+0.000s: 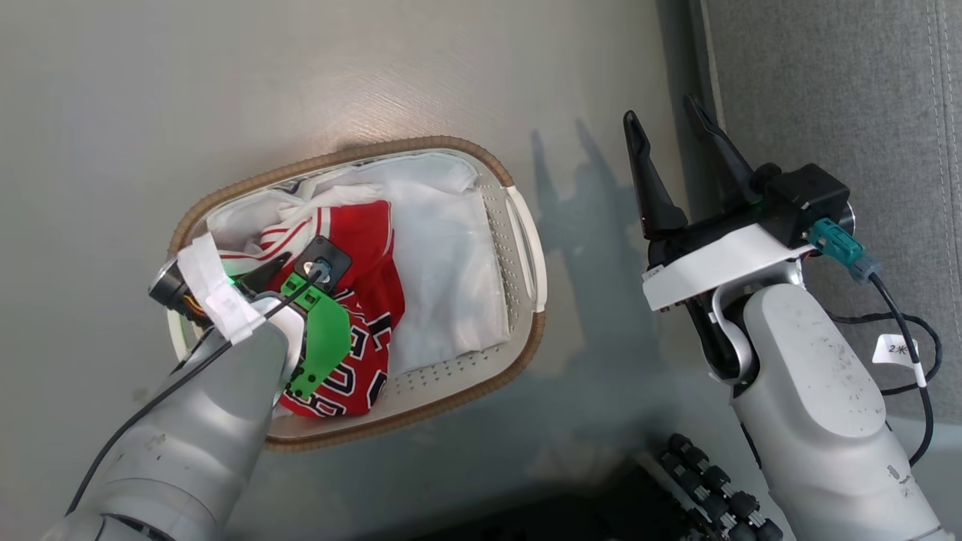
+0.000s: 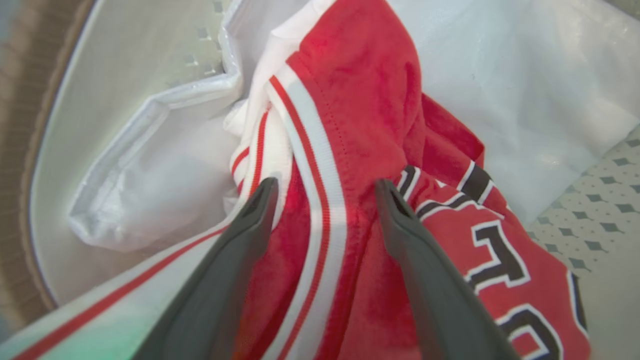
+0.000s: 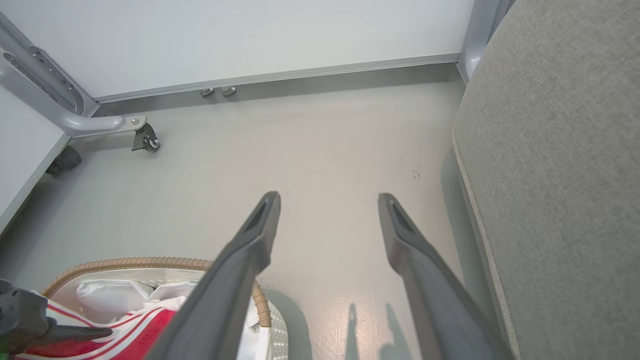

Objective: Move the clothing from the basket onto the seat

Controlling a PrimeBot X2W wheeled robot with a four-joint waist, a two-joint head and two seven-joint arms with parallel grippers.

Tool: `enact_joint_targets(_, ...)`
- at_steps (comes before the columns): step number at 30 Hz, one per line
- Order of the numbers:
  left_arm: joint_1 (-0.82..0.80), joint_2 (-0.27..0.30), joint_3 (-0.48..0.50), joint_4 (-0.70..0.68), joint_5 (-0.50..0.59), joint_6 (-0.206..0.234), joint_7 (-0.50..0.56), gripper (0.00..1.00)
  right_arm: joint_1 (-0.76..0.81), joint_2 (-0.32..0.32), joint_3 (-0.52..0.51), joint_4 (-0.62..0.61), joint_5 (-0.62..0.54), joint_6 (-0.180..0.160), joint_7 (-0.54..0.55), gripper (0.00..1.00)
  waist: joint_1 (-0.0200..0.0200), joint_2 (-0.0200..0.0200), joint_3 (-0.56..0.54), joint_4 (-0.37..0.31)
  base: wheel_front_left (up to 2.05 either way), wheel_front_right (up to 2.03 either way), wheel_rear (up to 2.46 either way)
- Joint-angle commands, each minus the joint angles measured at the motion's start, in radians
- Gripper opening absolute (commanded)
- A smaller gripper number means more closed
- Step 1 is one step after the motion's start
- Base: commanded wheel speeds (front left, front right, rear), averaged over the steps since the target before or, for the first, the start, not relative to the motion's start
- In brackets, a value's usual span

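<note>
One grey seat (image 1: 842, 98) stands at the upper right, apart from the basket (image 1: 421, 143) on the floor (image 1: 225, 75). Red clothing (image 1: 361, 240) lies bunched inside the basket on a white liner (image 1: 451, 255). The left gripper (image 2: 326, 186), jaws spread, straddles a striped fold. The right gripper (image 1: 661, 111) hangs open between basket and seat.

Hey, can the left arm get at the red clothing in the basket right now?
Probably yes. The left gripper is down inside the basket, jaws open on either side of a fold of the red clothing, which lies on top of the white liner with nothing over it.
</note>
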Motion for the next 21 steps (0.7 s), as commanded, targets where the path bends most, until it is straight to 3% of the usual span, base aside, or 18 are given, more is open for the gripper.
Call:
enact_joint_targets(1, -0.017, 0.014, -0.008, 0.003, 0.013, 0.012, 0.021, 1.0, -0.01, -0.003, 0.002, -0.004, 0.01, -0.001, -0.005, 1.0, -0.0001, 0.0, 0.014, -0.014, 0.0, 0.0, 0.0)
enact_joint_targets(5, -0.019, 0.024, -0.02, 0.005, 0.017, 0.026, 0.094, 1.0, -0.013, -0.002, 0.042, 0.002, 0.046, -0.001, -0.005, 1.0, -0.0001, 0.0, 0.029, -0.033, 0.0, 0.0, 0.0)
enact_joint_targets(21, -0.073, 0.045, -0.1, 0.007, 0.064, 0.055, 0.185, 1.0, -0.037, -0.003, 0.058, -0.035, 0.082, -0.001, -0.005, 1.0, -0.0001, 0.0, 0.113, -0.059, 0.0, 0.0, 0.0)
